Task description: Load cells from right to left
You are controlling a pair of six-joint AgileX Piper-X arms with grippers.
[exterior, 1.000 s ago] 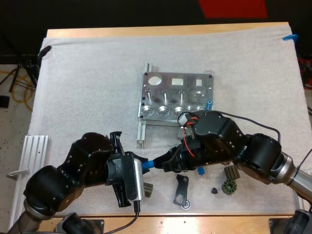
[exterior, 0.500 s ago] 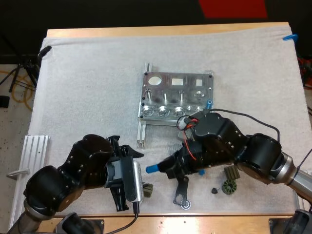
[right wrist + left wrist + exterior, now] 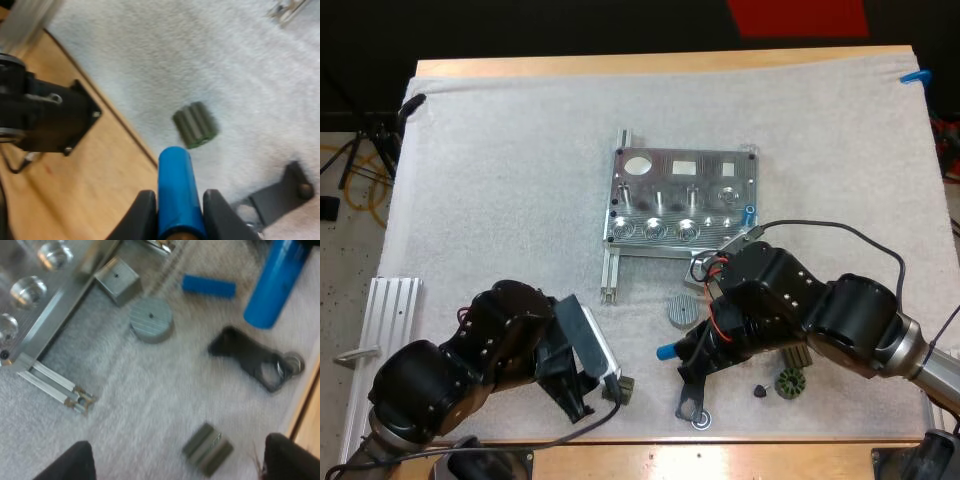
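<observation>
Right gripper (image 3: pixel 177 212): fingers pinching a blue cylinder (image 3: pixel 176 185) from both sides, well above the white mat (image 3: pixel 500 180), beside the black bracket (image 3: pixel 692 395), apart from the metal fixture (image 3: pixel 682 195). Left gripper (image 3: pixel 177 460): fingers spread wide, clear, above a small ribbed part (image 3: pixel 207 449).

A second ago the left gripper (image 3: pixel 177 462) was up against the blue cylinder (image 3: pixel 177 185), meeting the right gripper (image 3: pixel 177 212). It has since let go, turned and pulled back to the left. Its fingers stand wide apart by the small ridged part (image 3: pixel 207 456). The right gripper, pressed on the blue cylinder from both sides, has drawn back to the right, carrying the cylinder's tip close to the dark flat bracket (image 3: pixel 692 395). A round grey disc (image 3: pixel 685 310) near the metal fixture (image 3: pixel 685 195), covered before by the right arm, has come into sight.
</observation>
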